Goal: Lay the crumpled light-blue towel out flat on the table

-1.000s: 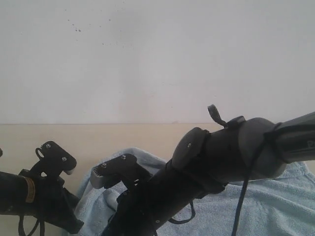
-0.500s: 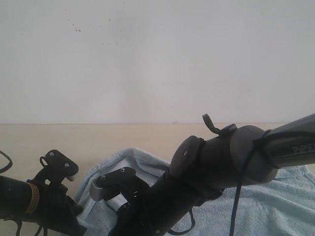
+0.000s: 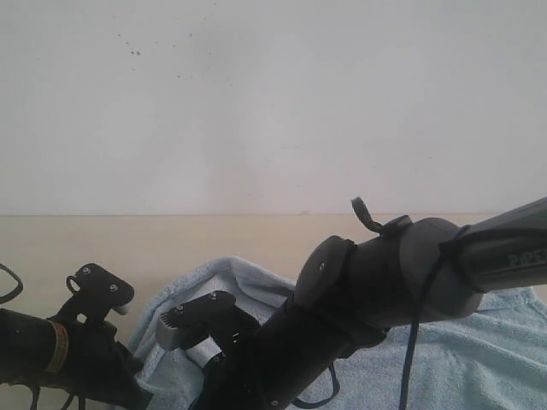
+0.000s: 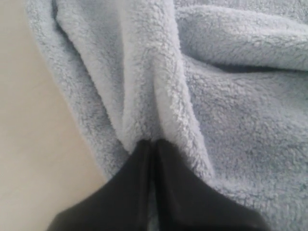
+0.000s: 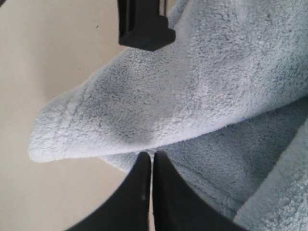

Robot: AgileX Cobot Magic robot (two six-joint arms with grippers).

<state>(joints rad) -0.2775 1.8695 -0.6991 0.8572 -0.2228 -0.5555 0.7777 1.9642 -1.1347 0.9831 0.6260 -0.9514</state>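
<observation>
The pale blue towel (image 3: 466,359) lies crumpled on the beige table (image 3: 171,239), behind both dark arms. In the left wrist view my left gripper (image 4: 153,142) is shut, its black tips pinching a raised fold of the fluffy towel (image 4: 231,96) close to the cloth's edge and the bare table (image 4: 38,144). In the right wrist view my right gripper (image 5: 152,154) is shut too, its tips meeting under a lifted flap of towel (image 5: 202,86) with a hemmed corner, held just above the table (image 5: 57,72). The right gripper's tips don't show in the exterior view.
The right arm (image 3: 385,273) fills the middle and right foreground, and the left arm (image 3: 77,350) sits low at the left. A black arm part (image 5: 144,24) hangs over the towel. A white wall (image 3: 273,102) rises behind the table's far edge.
Both arms have sunk a little and the left arm has dropped lower at the left. Over the last half second the left arm moved a little while the right arm kept still.
</observation>
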